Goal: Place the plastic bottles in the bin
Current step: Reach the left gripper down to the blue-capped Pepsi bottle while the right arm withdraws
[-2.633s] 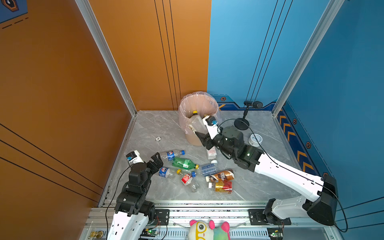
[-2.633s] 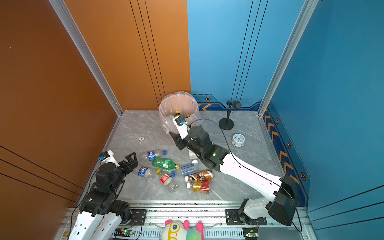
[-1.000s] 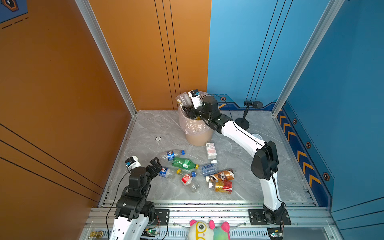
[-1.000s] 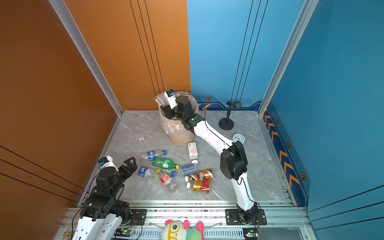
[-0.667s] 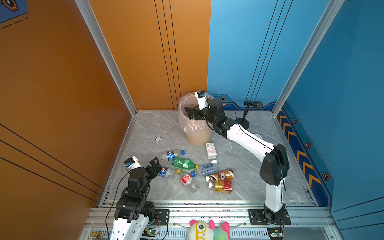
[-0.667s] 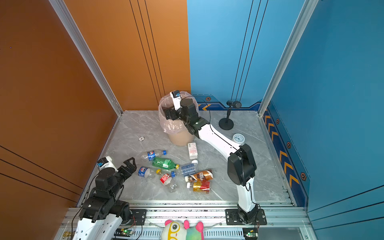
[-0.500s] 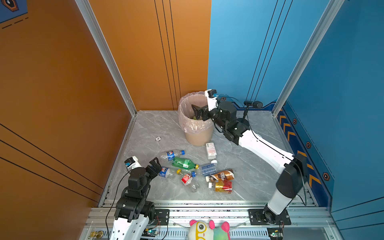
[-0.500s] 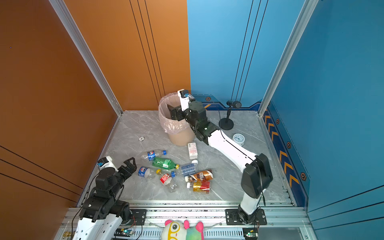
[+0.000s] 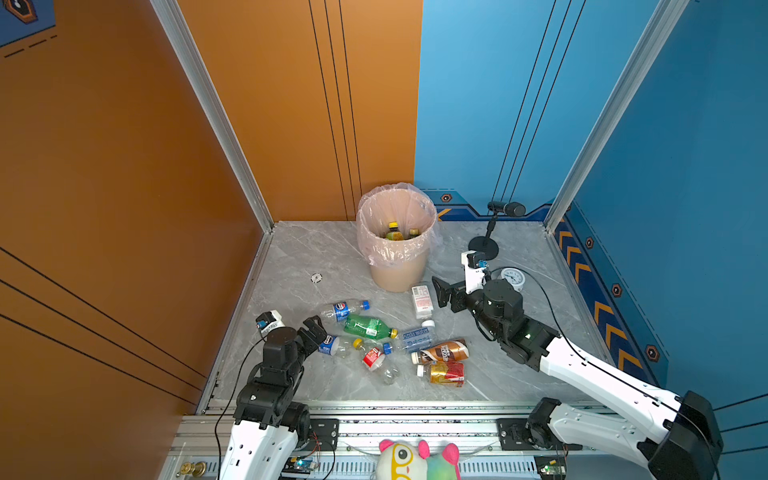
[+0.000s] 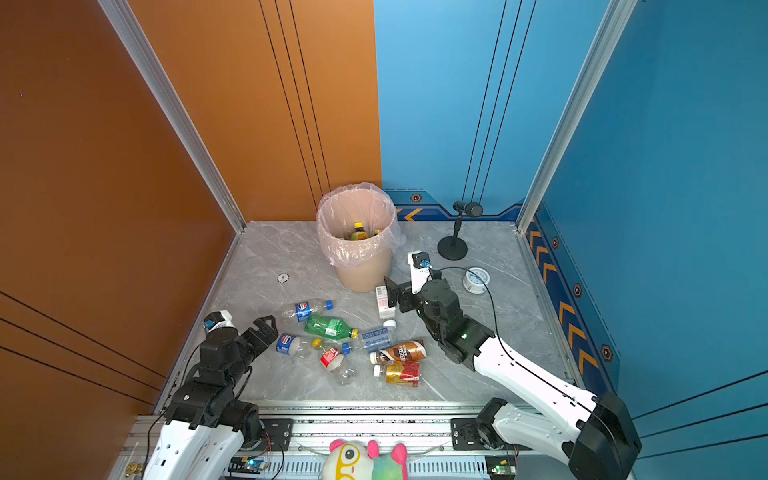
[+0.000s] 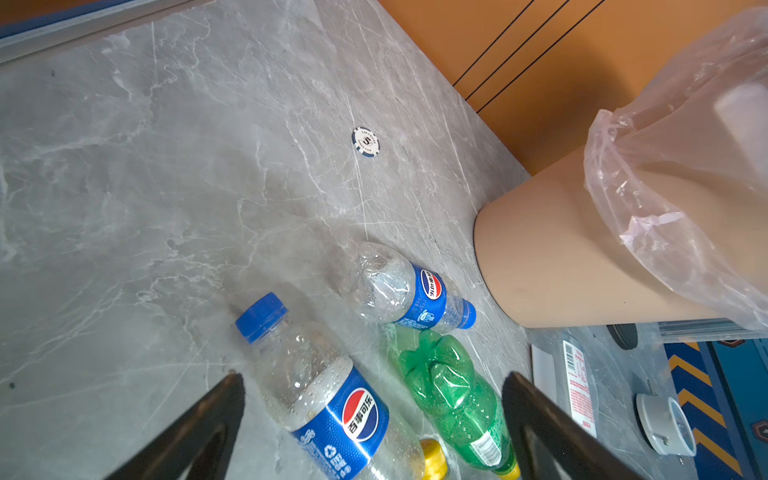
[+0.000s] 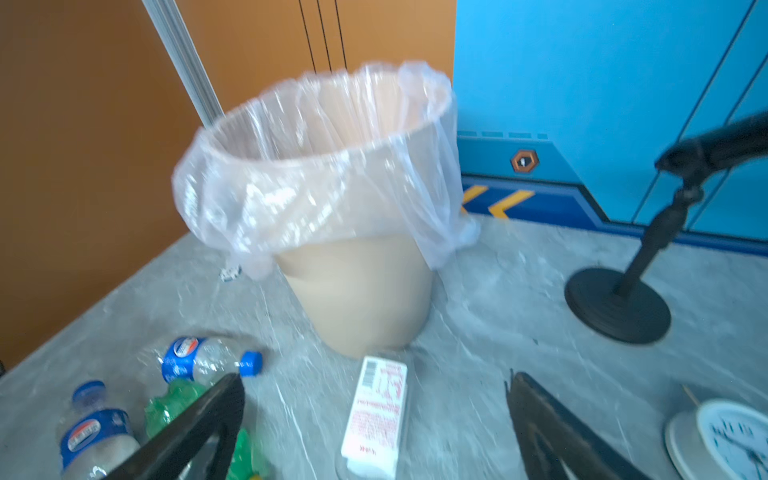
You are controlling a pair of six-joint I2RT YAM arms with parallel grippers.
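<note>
We see a grey marbled tabletop (image 9: pixel 299 257) bearing the round beige bin (image 9: pixel 399 276), its clear liner (image 9: pixel 376 253) crinkly, two capped bottles (image 9: pixel 394 233) inside. Smooth plastic bottles (image 9: pixel 368 327) lie scattered before it. The left gripper (image 9: pixel 316 329) and right gripper (image 9: pixel 441 293) gape wide, empty.

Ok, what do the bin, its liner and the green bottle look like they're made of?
Bin: likely matte beige plastic, smooth and dull-walled. Liner: thin clear plastic film, wrinkled, glossy, the bin showing through. Green bottle: translucent glossy plastic, with a moulded lobed base.
</note>
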